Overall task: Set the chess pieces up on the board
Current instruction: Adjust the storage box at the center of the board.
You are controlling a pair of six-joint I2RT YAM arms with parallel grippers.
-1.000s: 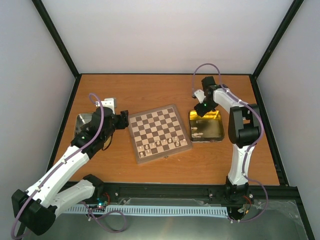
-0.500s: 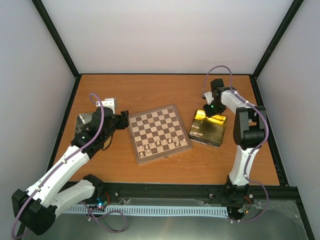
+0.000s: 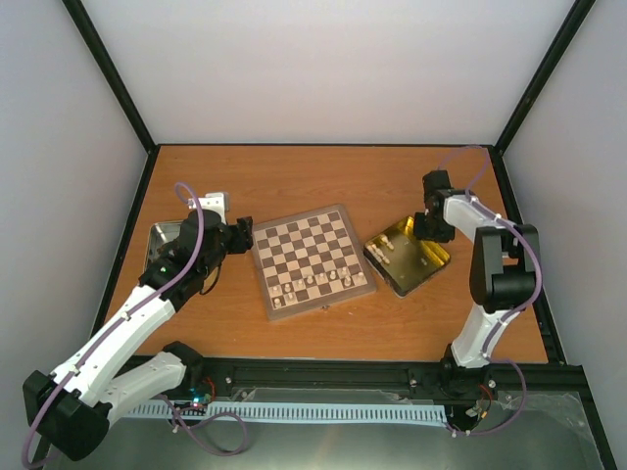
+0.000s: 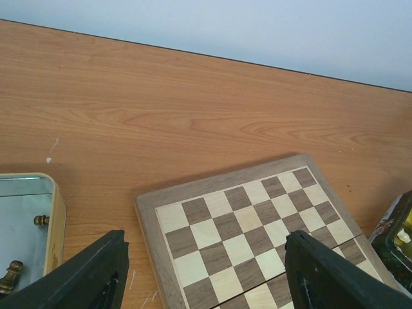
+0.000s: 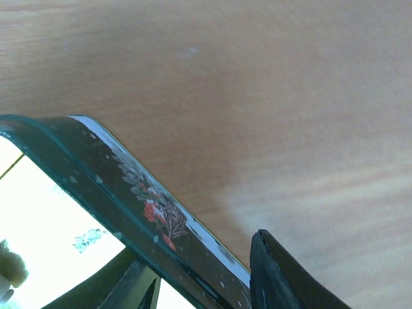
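Tin: gold tin (image 5: 138, 199) swung round, wall now pinched in right pincer (image 5: 203, 286).
Left pincer (image 4: 206, 277): wide, empty.
Pieces: chess pieces (image 3: 389, 243) inside tin, beside that pincer; board (image 3: 312, 245) leftward.
Meaning: repositioning, no placing yet.

Gold tin (image 3: 418, 266), silver tray (image 3: 164, 236), wooden table (image 3: 323, 176)

Bright, even light from above. My right gripper (image 5: 196, 257) sits blurred up close; inside, the gold tin (image 5: 132, 196) glares white.
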